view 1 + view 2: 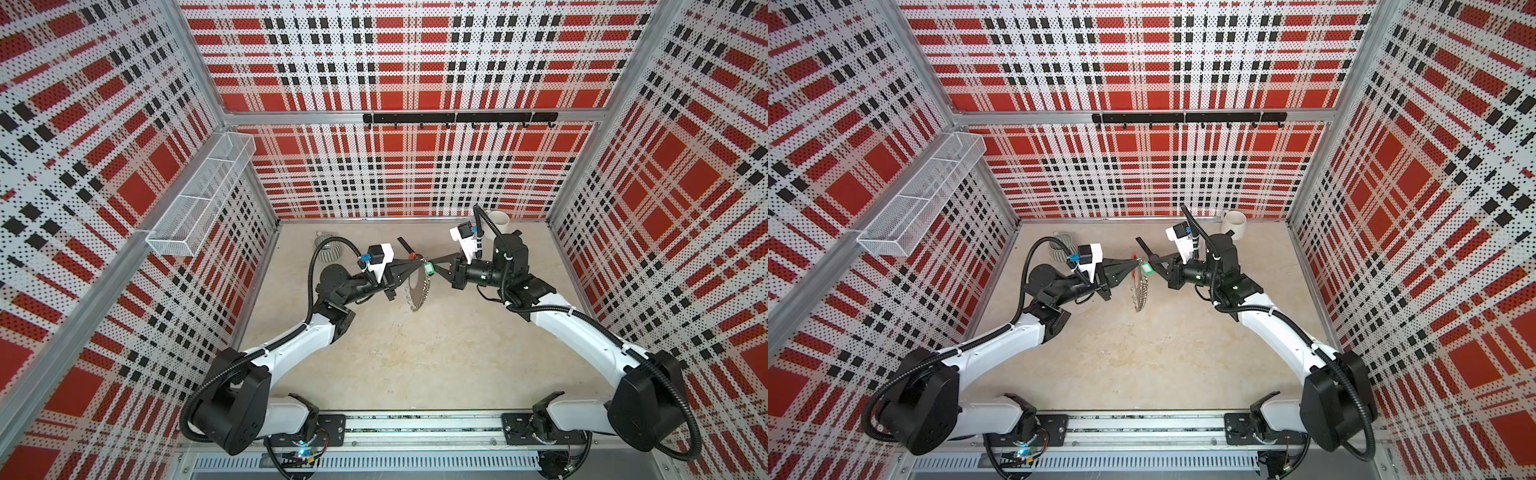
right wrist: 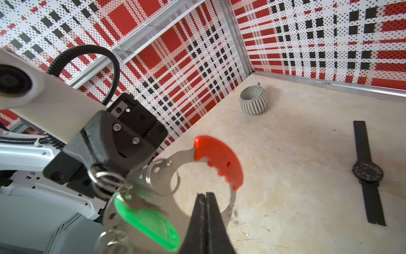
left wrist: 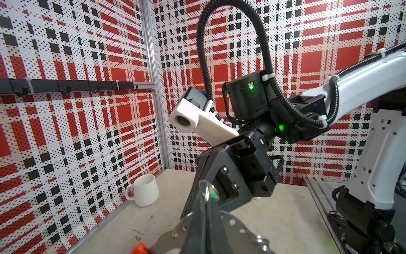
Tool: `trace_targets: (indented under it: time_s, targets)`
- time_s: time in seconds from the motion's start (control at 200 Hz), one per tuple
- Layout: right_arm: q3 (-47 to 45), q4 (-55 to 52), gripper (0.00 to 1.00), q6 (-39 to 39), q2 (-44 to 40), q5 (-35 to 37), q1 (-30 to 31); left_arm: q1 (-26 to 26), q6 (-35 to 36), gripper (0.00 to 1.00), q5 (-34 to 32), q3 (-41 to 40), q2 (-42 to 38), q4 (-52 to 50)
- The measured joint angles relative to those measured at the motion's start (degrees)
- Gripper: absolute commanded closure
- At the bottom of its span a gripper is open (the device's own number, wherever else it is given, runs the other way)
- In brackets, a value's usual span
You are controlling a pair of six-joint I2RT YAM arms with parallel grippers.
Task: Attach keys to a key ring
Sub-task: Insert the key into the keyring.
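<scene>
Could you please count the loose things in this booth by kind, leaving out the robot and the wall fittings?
cups: 2, a white mug and a striped grey cup
watch: 1
key ring: 1
green key tag: 1
total: 5

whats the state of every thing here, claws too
left claw: shut on key ring
right claw: shut, nothing seen in it
key ring: lifted, hanging from left claw
green key tag: dangling near the claw tips, off table
watch: flat on table, strap straight
white mug: upright
striped cup: upright
</scene>
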Motion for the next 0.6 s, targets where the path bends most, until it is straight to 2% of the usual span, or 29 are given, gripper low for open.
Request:
trace_targets:
  time_s: [0.035,0.125,0.291,0.601]
  targets:
    - [-0.46,0.04,0.72,-0.02,-0.48,0.28,-0.02,-0.04,-0.31,1.0,-0.04,0.0,0.17,0.5]
    - [-2.14,0.68,0.59,-0.57,-2.36,0.76,-0.07,-0.04,-1.6,1.0,-0.24,-0.22,0.37,1.77]
    - [-4.0,3.69,0.55,-1.09,-5.88,0.39,-0.2,-0.04,-3.32,1.0,-0.31,-0.42,0.57,3.06]
    - [-4.9,10.49,0.55,-0.09,-7.26,-2.58,-0.22,0.09,-5.18,1.0,-0.28,-0.61,0.57,4.07]
